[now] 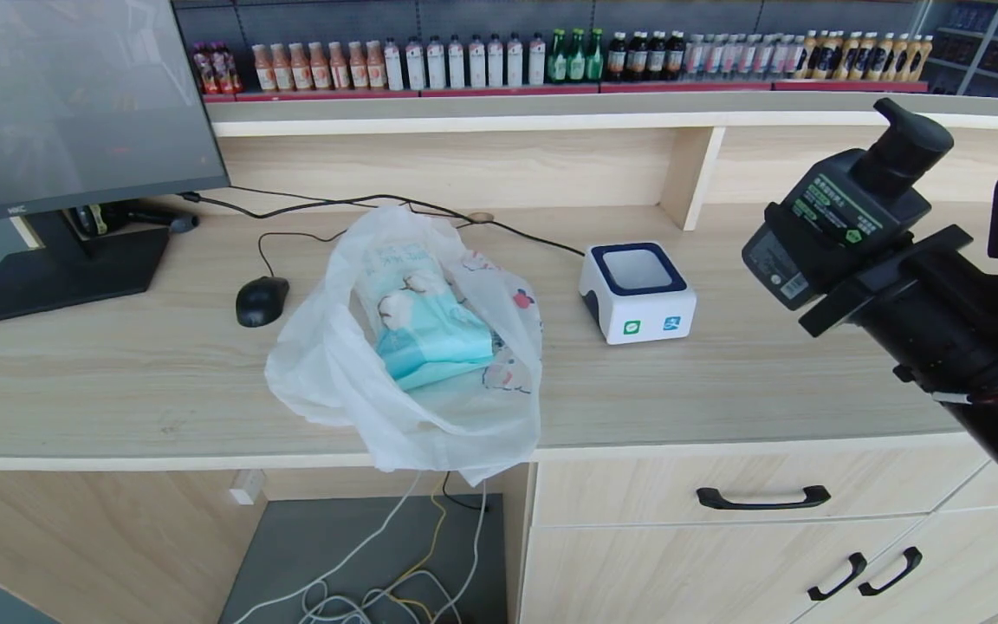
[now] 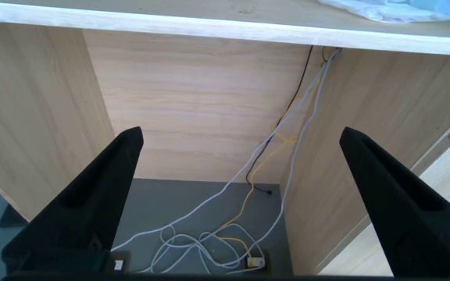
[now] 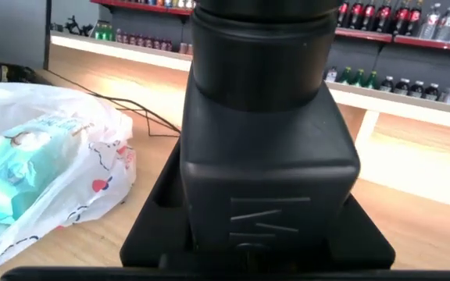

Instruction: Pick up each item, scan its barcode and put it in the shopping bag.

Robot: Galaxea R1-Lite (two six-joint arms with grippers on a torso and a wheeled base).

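My right gripper (image 1: 884, 277) is shut on a black bottle (image 1: 845, 217) with a wide black cap and a label with a barcode. It holds the bottle tilted in the air, to the right of the white scanner box (image 1: 636, 293) and above the counter. From the right wrist, the bottle (image 3: 268, 140) sits between the fingers (image 3: 151, 226). A white shopping bag (image 1: 430, 347) lies open at the middle of the counter with a teal tissue pack (image 1: 430, 334) inside. My left gripper (image 2: 241, 136) is open, below the counter's edge, with nothing between its fingers.
A monitor (image 1: 74, 95) and a black mouse (image 1: 261, 301) stand on the counter's left. Cables (image 2: 233, 226) hang in the open bay under the counter. Drawers (image 1: 763, 498) are below on the right. A raised back ledge and a drinks shelf (image 1: 551, 56) lie behind.
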